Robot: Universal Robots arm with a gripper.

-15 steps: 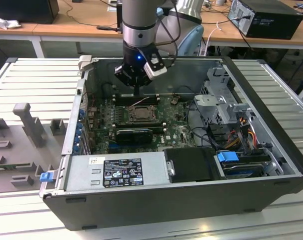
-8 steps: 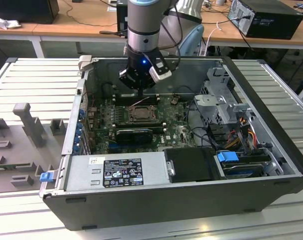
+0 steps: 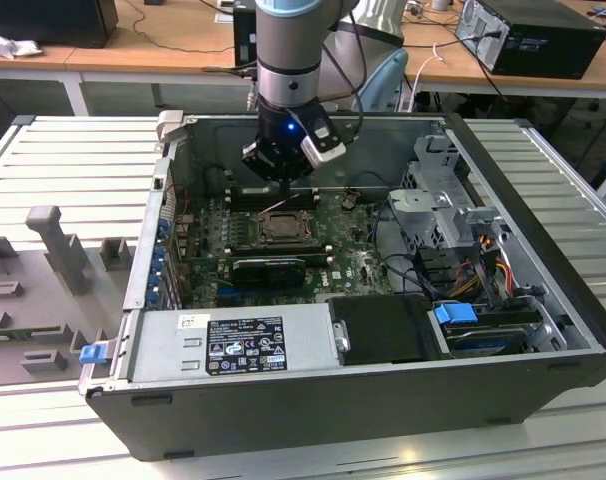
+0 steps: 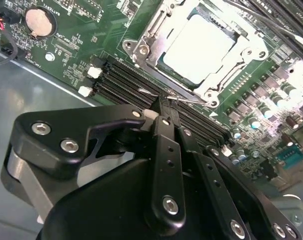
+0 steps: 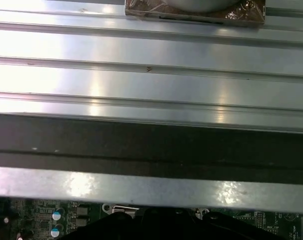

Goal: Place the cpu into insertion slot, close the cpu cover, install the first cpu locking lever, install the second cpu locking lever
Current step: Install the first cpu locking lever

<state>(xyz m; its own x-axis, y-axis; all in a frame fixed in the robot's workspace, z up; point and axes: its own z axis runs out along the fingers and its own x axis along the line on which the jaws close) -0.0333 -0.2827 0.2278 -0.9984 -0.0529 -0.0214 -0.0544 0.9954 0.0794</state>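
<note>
1 pale silver cpu (image 4: 199, 47) seated under cpu cover (image 4: 141, 47).

One computer case (image 3: 383, 390) is lying open on the desk (image 3: 63, 160), holding one green motherboard (image 3: 353, 270). One cpu (image 4: 199, 47) is sitting in one insertion slot (image 4: 141, 50), under one cpu cover (image 4: 231, 35). One round coin battery (image 4: 37, 21) is showing on the board. One arm is carrying no tool. Two blue clips (image 3: 455, 313) are showing on the case.
</note>
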